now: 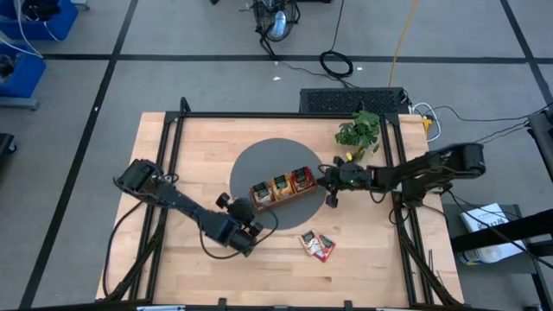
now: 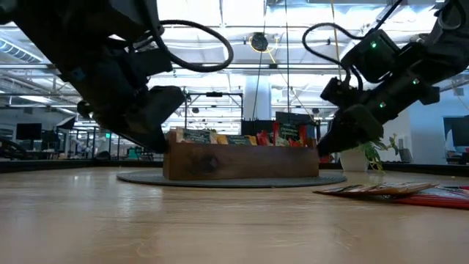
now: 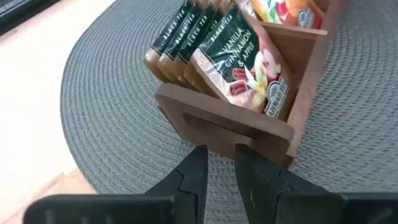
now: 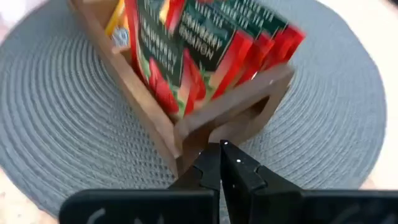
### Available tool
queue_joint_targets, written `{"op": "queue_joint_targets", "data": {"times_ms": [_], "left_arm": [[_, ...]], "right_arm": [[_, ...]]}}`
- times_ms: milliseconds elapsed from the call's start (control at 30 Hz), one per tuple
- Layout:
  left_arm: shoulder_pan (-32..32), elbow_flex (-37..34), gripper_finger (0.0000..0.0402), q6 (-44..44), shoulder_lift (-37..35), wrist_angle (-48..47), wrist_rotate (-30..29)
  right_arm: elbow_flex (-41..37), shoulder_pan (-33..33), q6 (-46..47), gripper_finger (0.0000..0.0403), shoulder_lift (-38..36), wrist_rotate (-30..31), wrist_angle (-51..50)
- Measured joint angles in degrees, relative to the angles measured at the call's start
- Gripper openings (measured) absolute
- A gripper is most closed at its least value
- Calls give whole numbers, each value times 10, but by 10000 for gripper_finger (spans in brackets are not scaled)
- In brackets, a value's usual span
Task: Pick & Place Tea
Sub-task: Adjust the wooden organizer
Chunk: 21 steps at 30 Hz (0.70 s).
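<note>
The wooden tray (image 1: 282, 187) sits on a round grey mat (image 1: 259, 160) in the middle of the table (image 1: 173, 155). It has 3 boxes in a row & all 3 hold tea bags standing up. The left box has the dark green tea bags (image 3: 211, 46); one says vanilla, cinnamon & apple. The middle box has the orange-yellow tea bags (image 1: 281, 186). The right box has the red tea bags (image 4: 205, 50), w/ strawberry pics on them.

2 more loose tea bags (image 1: 317, 245) lie flat on the bare wood, near side of the table, a bit to the right of the mat. They touch each other. In the low view they show as thin flat things on the right.

The left gripper (image 3: 219, 163) is at the left end of the tray, low by the mat. Its 2 fingers are a little bit apart w/ a thin gap. The tips are right up at the tray's end wall, at its handle slot. Can't tell if they pinch the wood or just sit next to it.

The right gripper (image 4: 222, 157) is at the right end of the tray. Its fingers are pressed tight together, nothing between them. The tips are just at the tray's end wall by the red bags.

A small green plant (image 1: 359, 130) stands on the far right of the table, behind the right arm.
</note>
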Motion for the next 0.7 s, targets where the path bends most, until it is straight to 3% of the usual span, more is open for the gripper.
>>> {"op": "queue_joint_targets", "data": {"times_ms": [333,700], "left_arm": [[33,0,87,55,0,-10,8],[39,-1,87,53,-1,-39,10]], "right_arm": [[-1,35,40,1,41,-18,37],[-2,91,61,0,41,-23,40]]}}
